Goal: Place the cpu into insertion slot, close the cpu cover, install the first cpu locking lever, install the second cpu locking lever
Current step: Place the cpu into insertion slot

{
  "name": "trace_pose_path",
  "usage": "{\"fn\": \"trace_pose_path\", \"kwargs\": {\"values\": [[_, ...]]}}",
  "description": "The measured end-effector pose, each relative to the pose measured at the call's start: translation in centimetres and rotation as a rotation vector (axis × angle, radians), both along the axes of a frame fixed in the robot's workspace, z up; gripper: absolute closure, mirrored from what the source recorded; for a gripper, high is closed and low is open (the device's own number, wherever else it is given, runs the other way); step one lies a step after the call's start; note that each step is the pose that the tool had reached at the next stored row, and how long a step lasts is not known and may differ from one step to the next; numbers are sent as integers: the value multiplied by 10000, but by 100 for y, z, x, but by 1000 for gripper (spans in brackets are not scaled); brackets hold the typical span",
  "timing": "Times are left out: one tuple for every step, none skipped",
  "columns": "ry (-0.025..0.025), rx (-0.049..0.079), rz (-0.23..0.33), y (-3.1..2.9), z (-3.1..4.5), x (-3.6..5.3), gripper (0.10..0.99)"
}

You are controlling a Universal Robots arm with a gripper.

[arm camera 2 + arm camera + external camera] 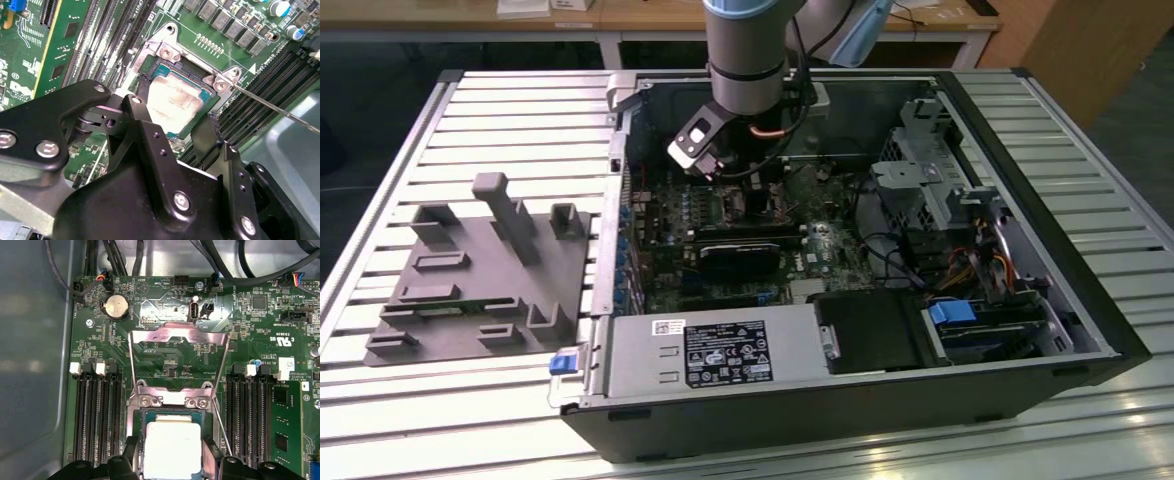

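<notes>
The cpu (172, 445), a small square chip with a dull silver top, lies in the insertion slot (131, 419) on the motherboard, and shows in the second wrist view too (175, 100). My gripper (172, 454) straddles it, with a black finger beside each of two opposite edges, but it is open, not shut on the chip. The cpu cover (175, 331), a silver window frame, stands swung open on its hinge beyond the socket. A thin wire locking lever (280, 111) sticks out unlatched beside the socket. In the exterior view the gripper (747, 185) is low inside the open computer case (1067, 330).
Long black memory slots (95, 415) flank the socket, and a green memory stick (287, 425) stands to one side. A black heatsink block (740, 255), cables and a drive cage (927, 170) crowd the case. A grey fixture tray (467, 270) sits at the exterior view's left.
</notes>
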State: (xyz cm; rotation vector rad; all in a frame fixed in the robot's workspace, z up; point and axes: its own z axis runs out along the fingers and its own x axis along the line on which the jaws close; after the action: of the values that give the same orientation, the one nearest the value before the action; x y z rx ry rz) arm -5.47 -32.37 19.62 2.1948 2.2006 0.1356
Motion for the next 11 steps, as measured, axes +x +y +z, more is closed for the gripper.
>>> {"fn": "trace_pose_path", "kwargs": {"values": [[0,29,2,0,0,0,475],[-1,34,1,0,-1,0,475],[-1,37,0,1,-1,1,475],[-2,21,0,1,-1,1,475],[0,-25,1,0,1,0,475],[0,-90,1,0,4,0,475],[-1,-138,1,0,7,1,475],[0,-171,1,0,11,0,475],[2,-191,2,-1,18,0,475],[2,-192,3,-1,27,0,475],[0,-190,2,0,37,1,475]]}}
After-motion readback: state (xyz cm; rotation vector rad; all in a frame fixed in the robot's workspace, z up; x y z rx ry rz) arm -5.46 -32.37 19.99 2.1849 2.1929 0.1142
